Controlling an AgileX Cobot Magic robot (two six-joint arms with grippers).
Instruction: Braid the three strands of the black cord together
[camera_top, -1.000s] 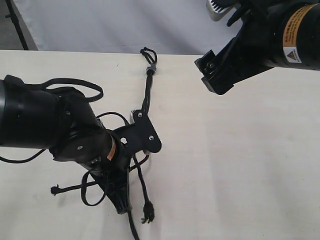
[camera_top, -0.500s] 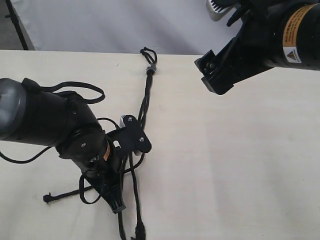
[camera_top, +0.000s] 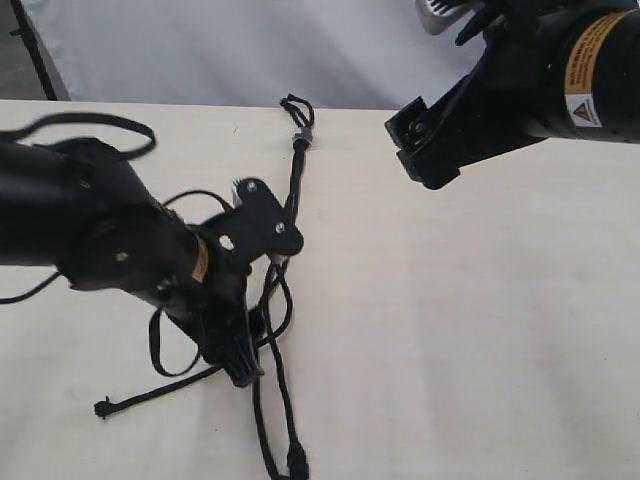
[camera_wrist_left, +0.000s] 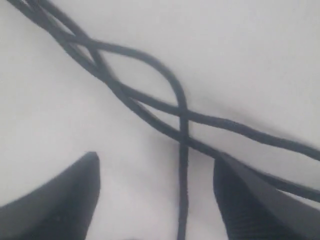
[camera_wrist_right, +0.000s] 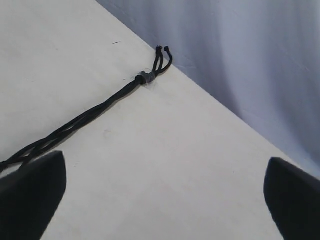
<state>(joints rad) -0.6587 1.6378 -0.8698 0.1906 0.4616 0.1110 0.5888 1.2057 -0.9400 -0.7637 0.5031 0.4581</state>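
The black cord lies on the pale table, its grey band (camera_top: 303, 136) and short loops at the far edge; the band (camera_wrist_right: 144, 78) also shows in the right wrist view. From the band the three strands (camera_top: 293, 195) run down together, then cross and loop under my left gripper (camera_top: 254, 296). One frayed tip (camera_top: 101, 407) lies at the left and another (camera_top: 297, 464) near the bottom edge. My left gripper (camera_wrist_left: 156, 159) is open low over the crossing strands (camera_wrist_left: 177, 107), with one strand (camera_wrist_left: 183, 200) running loose between its fingers. My right gripper (camera_top: 428, 150) hangs high, open and empty (camera_wrist_right: 165, 160).
My left arm's looped black cables (camera_top: 95, 122) arch over the table's left part. A white backdrop (camera_top: 220, 50) stands behind the table's far edge. Bare tabletop (camera_top: 480, 330) stretches under the right arm.
My left arm has swung and turned, its gripper shifting up and left over the strands. The loose strand ends have slid toward the bottom and left. The right arm has barely moved.
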